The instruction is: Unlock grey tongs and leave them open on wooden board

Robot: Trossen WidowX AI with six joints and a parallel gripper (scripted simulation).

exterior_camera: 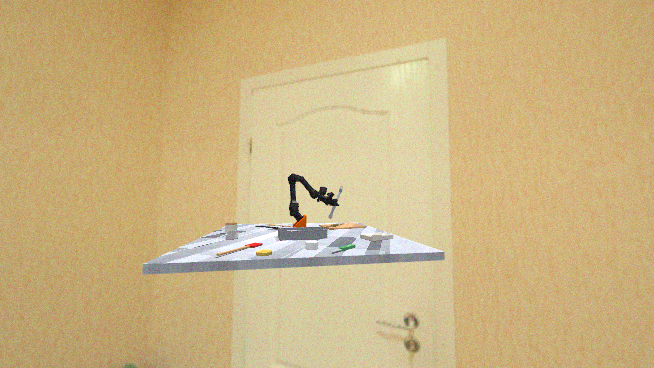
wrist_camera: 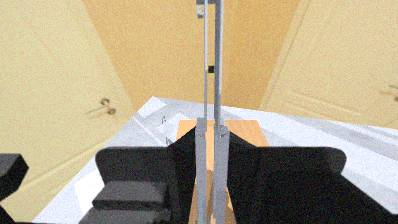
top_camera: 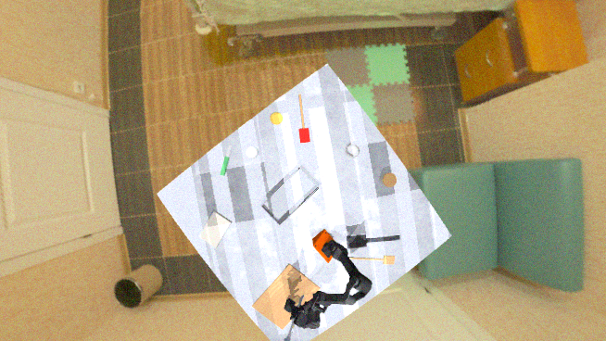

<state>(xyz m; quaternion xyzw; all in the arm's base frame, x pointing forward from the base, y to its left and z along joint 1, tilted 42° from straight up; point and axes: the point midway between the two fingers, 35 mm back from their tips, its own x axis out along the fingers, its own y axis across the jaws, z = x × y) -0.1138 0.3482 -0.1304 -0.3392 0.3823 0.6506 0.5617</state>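
My gripper is shut on the grey tongs and holds them in the air, above the outer end of the wooden board. In the exterior view the tongs stand steeply, slightly tilted. In the wrist view their two arms run close together, nearly parallel, to a crosspiece with a small block at the top edge. Their other end is out of that view. Whether the lock is engaged cannot be told. The roasting tin stands mid-table with nothing across it.
A black pan-like tool and a thin wooden spatula lie beside the orange arm base. A pale block, a green-handled tool, a red-headed spatula and a yellow disc lie farther off.
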